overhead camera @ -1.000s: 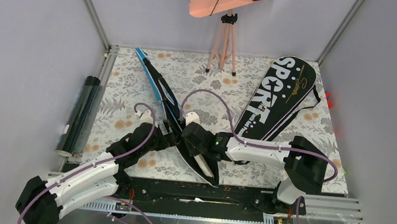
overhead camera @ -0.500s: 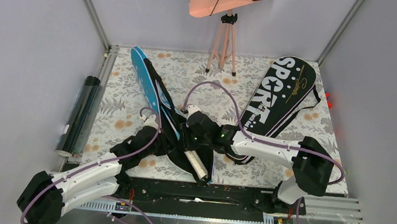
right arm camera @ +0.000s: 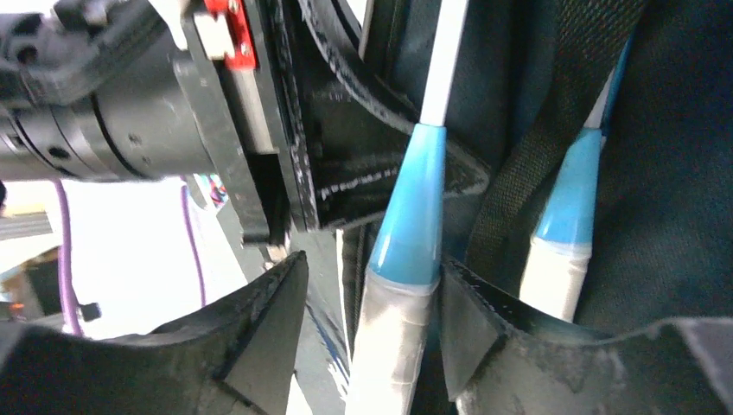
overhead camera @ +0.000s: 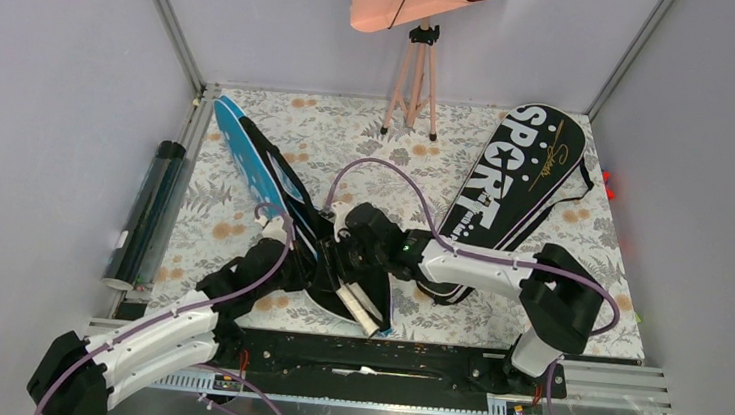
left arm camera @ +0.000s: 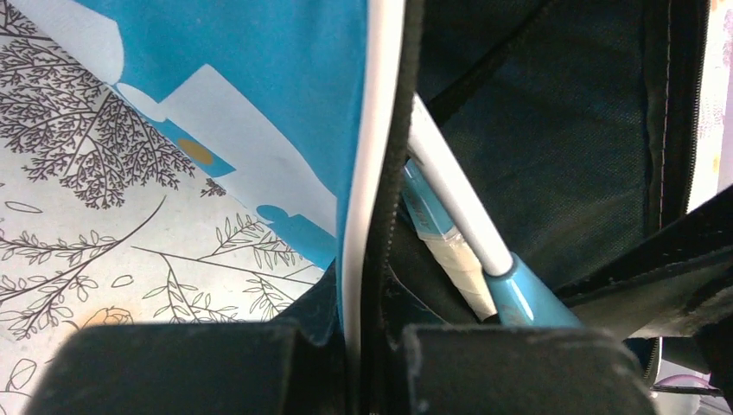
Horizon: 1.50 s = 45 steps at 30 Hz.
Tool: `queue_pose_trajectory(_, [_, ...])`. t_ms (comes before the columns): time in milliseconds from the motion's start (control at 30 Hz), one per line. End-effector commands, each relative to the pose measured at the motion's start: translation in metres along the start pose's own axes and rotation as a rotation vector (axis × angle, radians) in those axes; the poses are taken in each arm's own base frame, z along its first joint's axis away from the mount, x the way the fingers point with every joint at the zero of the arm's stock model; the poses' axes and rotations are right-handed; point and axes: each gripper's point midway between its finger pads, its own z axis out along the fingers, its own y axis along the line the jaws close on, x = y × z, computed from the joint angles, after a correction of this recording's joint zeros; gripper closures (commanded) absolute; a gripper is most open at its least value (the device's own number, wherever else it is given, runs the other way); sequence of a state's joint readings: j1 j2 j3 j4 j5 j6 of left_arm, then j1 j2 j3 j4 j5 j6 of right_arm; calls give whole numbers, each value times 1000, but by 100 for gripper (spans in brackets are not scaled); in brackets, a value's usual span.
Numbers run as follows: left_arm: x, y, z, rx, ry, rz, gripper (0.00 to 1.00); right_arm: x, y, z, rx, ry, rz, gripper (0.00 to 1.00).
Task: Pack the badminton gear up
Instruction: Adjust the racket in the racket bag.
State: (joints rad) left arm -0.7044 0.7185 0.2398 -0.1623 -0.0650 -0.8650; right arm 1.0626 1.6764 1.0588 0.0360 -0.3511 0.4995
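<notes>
left gripper [left arm camera: 373, 346] pinching blue bag [overhead camera: 243, 151] rim, front edge | right gripper [right arm camera: 373, 285] opening at racket [right arm camera: 411, 229] handle, racket sitting partly inside | black tube [overhead camera: 146, 210] lying unpacked, left edge

The blue bag [overhead camera: 237, 144] is bright blue with white shapes, white edge piping and a black lining, and the black bag [overhead camera: 522, 171] carries white SPORT lettering. The racket [right arm camera: 413, 216] has a white shaft, a light-blue cone and an off-white grip. The tabletop [overhead camera: 350, 131] is white, printed with grey leaves and orange blossoms.
</notes>
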Motion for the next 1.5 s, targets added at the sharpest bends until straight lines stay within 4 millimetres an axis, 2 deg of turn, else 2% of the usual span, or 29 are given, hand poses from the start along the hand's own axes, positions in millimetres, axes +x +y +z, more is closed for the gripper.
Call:
queue_pose_trajectory(0, [-1,2,-2,22,-37,-17,100,-11,10,-30,65,-64,-168,36])
queue_pose_trajectory(133, [4,14,-4,11,-60,-33,100,-12,12,-45,67,-95,-208,29])
queue_pose_trajectory(233, [5,17,-4,15,-74,-46,100,-18,13,-51,66,-145,-211,29])
queue_pose_trajectory(333, [6,18,-3,15,-73,-45,100,-34,3,-55,149,-217,-184,33])
queue_pose_trajectory(400, [7,18,-3,12,-65,-42,100,-51,7,-53,155,-272,-184,37])
queue_pose_trajectory(467, [8,18,-3,13,-62,-40,100,-61,12,-46,140,-287,-177,41])
queue_pose_trajectory(733, [7,12,-3,28,-49,-18,100,-94,31,10,109,-327,-249,41])
queue_pose_trajectory(867, [9,11,-4,35,-37,-8,100,-107,34,29,105,-381,-276,38])
queue_pose_trajectory(967, [10,10,-4,41,-29,-5,100,-119,24,33,165,-441,-279,38])
queue_pose_trajectory(1100, [10,7,-7,61,-30,-2,100,-123,15,38,205,-461,-306,39])
queue_pose_trajectory(1167, [9,7,-8,65,-34,-1,100,-121,14,47,187,-460,-320,38])
queue_pose_trajectory(1333, [6,5,-12,72,-50,-7,100,-112,33,76,14,-456,-313,40])
queue_pose_trajectory(1367, [5,4,-13,74,-53,-8,100,-112,36,79,-14,-464,-311,48])
queue_pose_trajectory(1433, [4,5,-14,67,-59,-12,100,-111,39,79,-33,-462,-306,79])
queue_pose_trajectory(1467, [3,6,-15,64,-63,-11,100,-112,42,76,-43,-465,-315,90])
